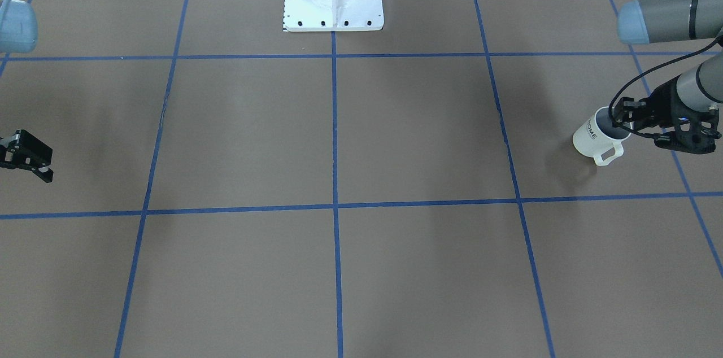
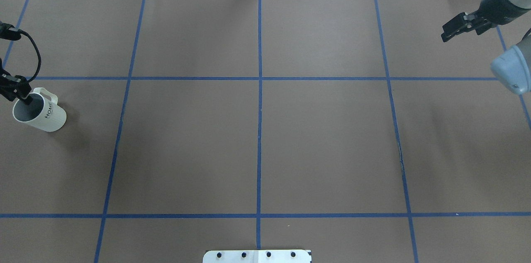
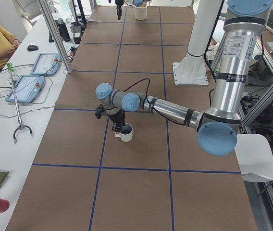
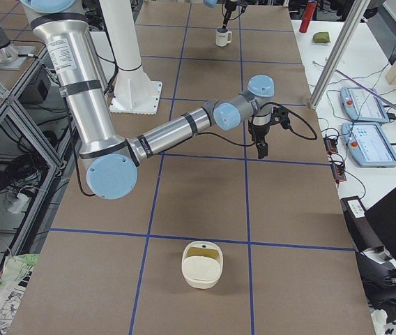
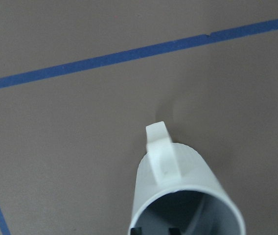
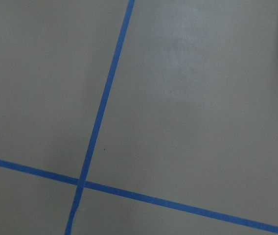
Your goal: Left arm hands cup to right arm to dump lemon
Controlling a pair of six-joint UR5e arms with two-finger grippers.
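The cup [image 1: 593,140], a cream-white mug with black "HOME" lettering, stands on the brown table at my far left. It also shows in the overhead view [image 2: 43,115], the left side view [image 3: 126,133] and the left wrist view [image 5: 188,181]. Its squared handle points away from the robot. My left gripper [image 1: 617,119] [image 2: 24,96] is opening at the cup's rim, with one finger inside the grey interior. No lemon shows in any view. My right gripper [image 1: 31,161] [image 2: 447,32] is open and empty, held above the table at the far right.
The robot's white base plate [image 1: 333,13] sits at mid-table. A cream tub [image 4: 202,265] with something yellowish inside stands at the table's right end. Blue tape lines [image 2: 259,88] grid the brown surface. Operator desks with tablets [image 3: 31,79] run along the far side.
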